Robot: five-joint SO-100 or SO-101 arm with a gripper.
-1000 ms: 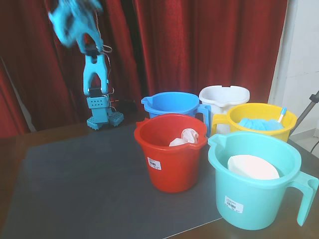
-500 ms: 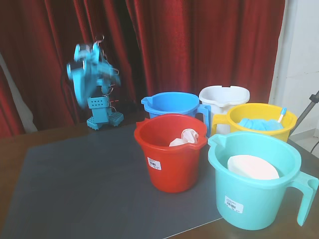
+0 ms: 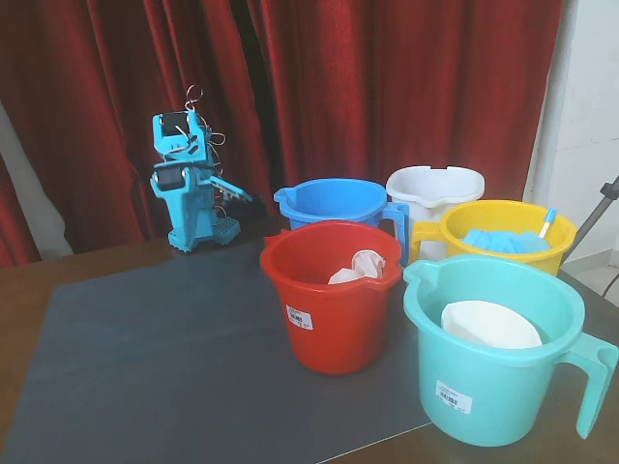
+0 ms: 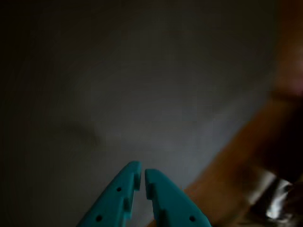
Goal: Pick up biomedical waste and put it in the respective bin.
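Teal claw (image 4: 142, 176) at bottom centre of the wrist view, tips nearly touching with only a sliver between, holding nothing; below it blurred grey mat (image 4: 142, 85) and brown worktop (image 4: 246, 151) at right. In the fixed view the arm (image 3: 189, 179) sits folded at upper left by the red curtain (image 3: 387, 87), well apart from the buckets, likely parked since nothing is left to carry. White latex glove (image 3: 358, 268) lies crumpled inside the red bucket (image 3: 334, 309), centre frame, against its far wall near the pouring lip; task looks done. Blue bucket (image 3: 334, 203) behind it, teal bucket (image 3: 503, 372) lower right holding a white bowl-shaped item (image 3: 488, 326), yellow bucket (image 3: 508, 237) with blue gloves (image 3: 498, 240), white bucket (image 3: 435, 188) at back.
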